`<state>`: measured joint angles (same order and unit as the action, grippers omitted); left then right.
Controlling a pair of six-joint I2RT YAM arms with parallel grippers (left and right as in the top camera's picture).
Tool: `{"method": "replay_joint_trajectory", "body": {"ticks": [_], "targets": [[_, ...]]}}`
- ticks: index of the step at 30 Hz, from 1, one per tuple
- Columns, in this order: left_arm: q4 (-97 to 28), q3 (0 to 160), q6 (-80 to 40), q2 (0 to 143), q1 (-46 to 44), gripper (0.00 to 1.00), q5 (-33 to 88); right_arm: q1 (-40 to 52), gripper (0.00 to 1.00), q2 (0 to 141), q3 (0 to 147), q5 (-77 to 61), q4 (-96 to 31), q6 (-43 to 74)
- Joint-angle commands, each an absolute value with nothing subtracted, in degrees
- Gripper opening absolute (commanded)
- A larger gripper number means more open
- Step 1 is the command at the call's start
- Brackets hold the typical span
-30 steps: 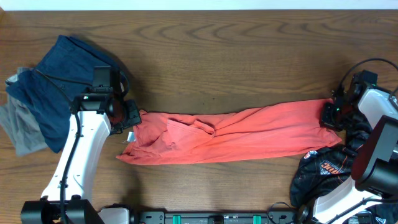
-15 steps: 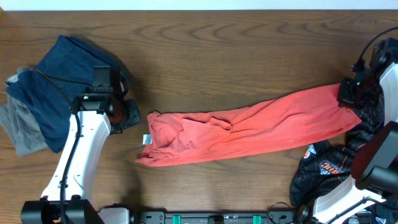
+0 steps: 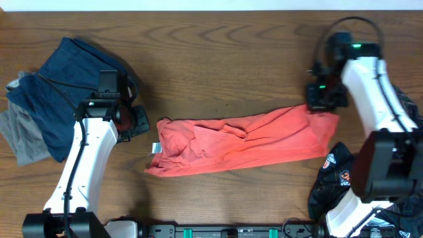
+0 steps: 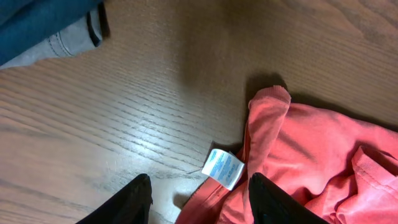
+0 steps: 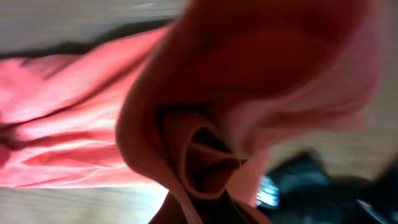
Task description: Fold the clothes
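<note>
At the far left of the brown wooden table (image 3: 231,53) lies a heap of dark blue denim clothing (image 3: 56,86), with a crumpled grey cloth (image 3: 20,135) showing under its lower edge. Just right of that heap the white left arm reaches up to the left gripper (image 3: 139,122), which hangs low over the bare wood with its two black fingers spread apart and nothing between them. In the left wrist view the fingertips (image 4: 134,202) frame a small white-and-blue care label (image 4: 222,168) that sticks out from the cloth's left end; the fingers are near the label but not closed on it.

The coral-red cotton T-shirt (image 3: 238,142) lies bunched into a long, wrinkled band across the middle of the table, running from beside the left gripper and rising slightly toward the right. Its left end is crumpled into loose folds, with the label (image 3: 156,147) at the edge.

The right gripper (image 3: 324,99) is clamped tight on the T-shirt's right end, and the cloth drapes down from the grip. The right wrist view is blurred, filled with gathered red fabric (image 5: 249,93) pinched at the bottom of the frame. Below the right arm, at the table's lower right, sits a crumpled black garment with a printed graphic (image 3: 334,178).
</note>
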<state>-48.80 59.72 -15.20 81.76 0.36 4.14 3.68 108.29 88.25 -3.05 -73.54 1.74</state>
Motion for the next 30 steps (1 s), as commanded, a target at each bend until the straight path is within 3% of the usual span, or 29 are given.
{"method": "replay_joint_trajectory", "body": {"ticks": [1, 17, 18, 20, 22, 25, 30], "targets": [[-48.86, 60.23, -15.31, 81.82, 0.51, 0.52, 4.12, 8.82, 0.01, 107.92, 84.77, -3.46, -71.90, 6.81], [-48.88, 60.16, -15.31, 81.89, 0.51, 0.52, 4.12, 22.44, 0.13, 107.92, 76.44, -9.30, -59.33, 12.91], [-48.90, 60.12, -15.31, 81.89, 0.51, 0.52, 4.12, 22.76, 0.17, 107.92, 76.44, -9.28, -59.18, 12.88], [-49.06, 60.12, -15.29, 81.95, 0.51, 0.52, 4.10, 23.42, 0.34, 107.92, 76.44, -9.74, -59.18, 12.84], [-49.06, 60.12, -15.29, 81.97, 0.51, 0.52, 4.10, 23.77, 0.42, 107.92, 76.44, -13.04, -59.09, 11.40], [-49.04, 60.12, -15.29, 81.97, 0.51, 0.52, 4.10, 23.81, 0.41, 107.92, 76.44, -17.32, -59.33, 4.34], [-49.06, 60.12, -15.29, 81.97, 0.51, 0.52, 4.10, 22.46, 0.38, 107.90, 76.44, -8.91, -59.46, 9.72]]}}
